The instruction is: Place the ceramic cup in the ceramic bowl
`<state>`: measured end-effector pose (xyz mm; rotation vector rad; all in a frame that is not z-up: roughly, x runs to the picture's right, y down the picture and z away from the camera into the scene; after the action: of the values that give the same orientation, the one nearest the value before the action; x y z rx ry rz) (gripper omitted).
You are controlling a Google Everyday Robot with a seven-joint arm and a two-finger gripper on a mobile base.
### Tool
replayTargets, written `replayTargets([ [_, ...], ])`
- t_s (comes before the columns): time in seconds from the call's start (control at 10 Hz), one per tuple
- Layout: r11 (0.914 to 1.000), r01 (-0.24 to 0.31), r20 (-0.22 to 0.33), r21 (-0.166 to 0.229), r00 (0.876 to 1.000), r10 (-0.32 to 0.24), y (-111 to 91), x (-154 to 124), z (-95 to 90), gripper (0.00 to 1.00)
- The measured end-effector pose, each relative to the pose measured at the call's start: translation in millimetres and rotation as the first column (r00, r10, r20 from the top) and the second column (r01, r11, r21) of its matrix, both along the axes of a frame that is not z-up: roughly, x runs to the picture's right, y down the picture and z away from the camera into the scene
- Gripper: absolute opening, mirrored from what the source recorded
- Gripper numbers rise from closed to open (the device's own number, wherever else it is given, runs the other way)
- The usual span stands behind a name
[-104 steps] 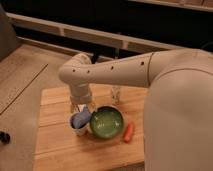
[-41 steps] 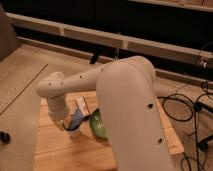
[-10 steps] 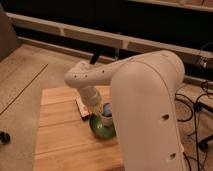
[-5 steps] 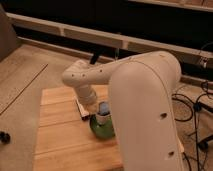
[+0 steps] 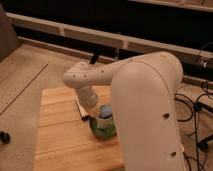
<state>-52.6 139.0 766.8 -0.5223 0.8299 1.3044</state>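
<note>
Arm reaches over the wooden table [image 5: 60, 135] from the right, its large white shell hiding much of the right side. The gripper [image 5: 98, 113] sits low at the left edge of the ceramic bowl [image 5: 102, 131], right beside the ceramic cup [image 5: 105, 112].

Cup position: directly over the bowl's opening, its blue-lavender top showing, its lower part inside or just above the green rim (cannot tell whether the base touches the bowl floor). Bowl rests on the table near the middle, partly covered by the arm.

Finger state: cannot tell whether they grasp the cup or have let go.

Progress, as a judgement: transport looks essentially done, since the cup is at the bowl. Left to do: confirm the cup is seated, let it go if held, and lift the gripper clear without tipping the cup.
</note>
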Motion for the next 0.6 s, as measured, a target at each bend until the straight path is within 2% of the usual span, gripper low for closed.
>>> replayTargets([
  [0.4, 1.0, 0.001, -0.011, -0.003, 1.0, -0.001, -4.7, 3.5, 0.4, 0.74],
  [0.6, 0.9999, 0.007, -0.012, 0.015, 1.0, -0.007, -16.1, 2.8, -4.2, 0.74],
])
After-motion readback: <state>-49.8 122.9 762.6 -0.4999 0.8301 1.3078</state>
